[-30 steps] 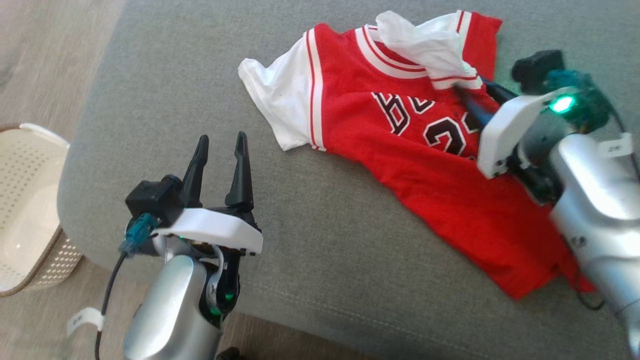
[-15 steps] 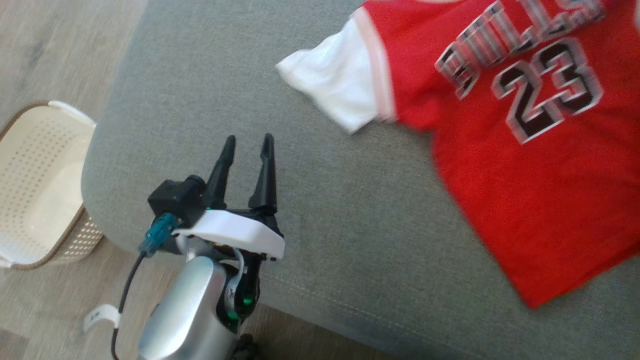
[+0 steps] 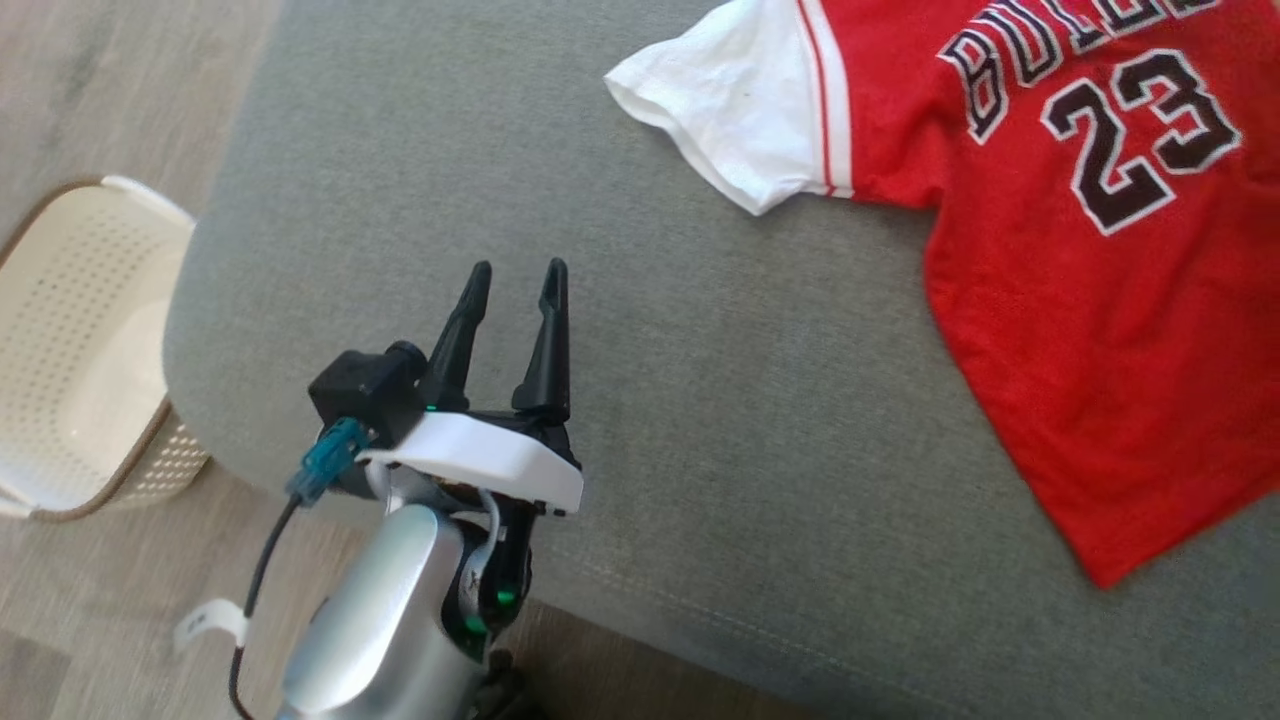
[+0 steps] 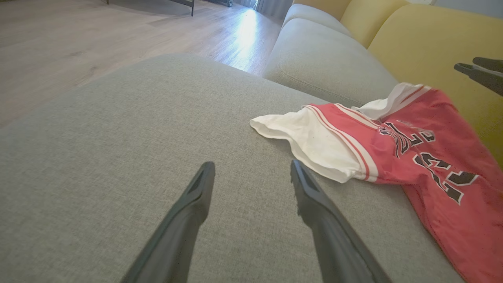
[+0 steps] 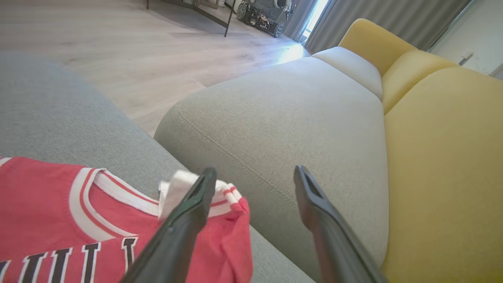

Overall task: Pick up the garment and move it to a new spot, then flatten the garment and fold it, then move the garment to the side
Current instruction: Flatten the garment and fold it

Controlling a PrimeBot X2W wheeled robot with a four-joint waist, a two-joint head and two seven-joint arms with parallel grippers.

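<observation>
The garment (image 3: 1080, 250) is a red jersey with white sleeves and a black "23". It lies front up on the grey sofa cushion (image 3: 700, 400), at the upper right of the head view. My left gripper (image 3: 518, 270) stands open and empty over bare cushion, well short of the white sleeve (image 4: 310, 145). In the left wrist view the left gripper (image 4: 252, 165) points at the cushion beside that sleeve. My right gripper (image 5: 255, 169) is open with nothing between its fingers. Its left finger crosses the shoulder edge of the garment (image 5: 59, 220).
A white perforated basket (image 3: 70, 350) stands on the wooden floor left of the sofa. Yellow backrests (image 5: 444, 157) rise behind the grey cushions. The cushion's front edge (image 3: 640, 600) runs just past my left wrist. The other arm's dark fingertips (image 4: 479, 72) show at the left wrist view's right edge.
The head camera has shifted. The garment went from crumpled to spread with its print upright. The right arm has left the head view and let go of the far sleeve. The left gripper stayed open.
</observation>
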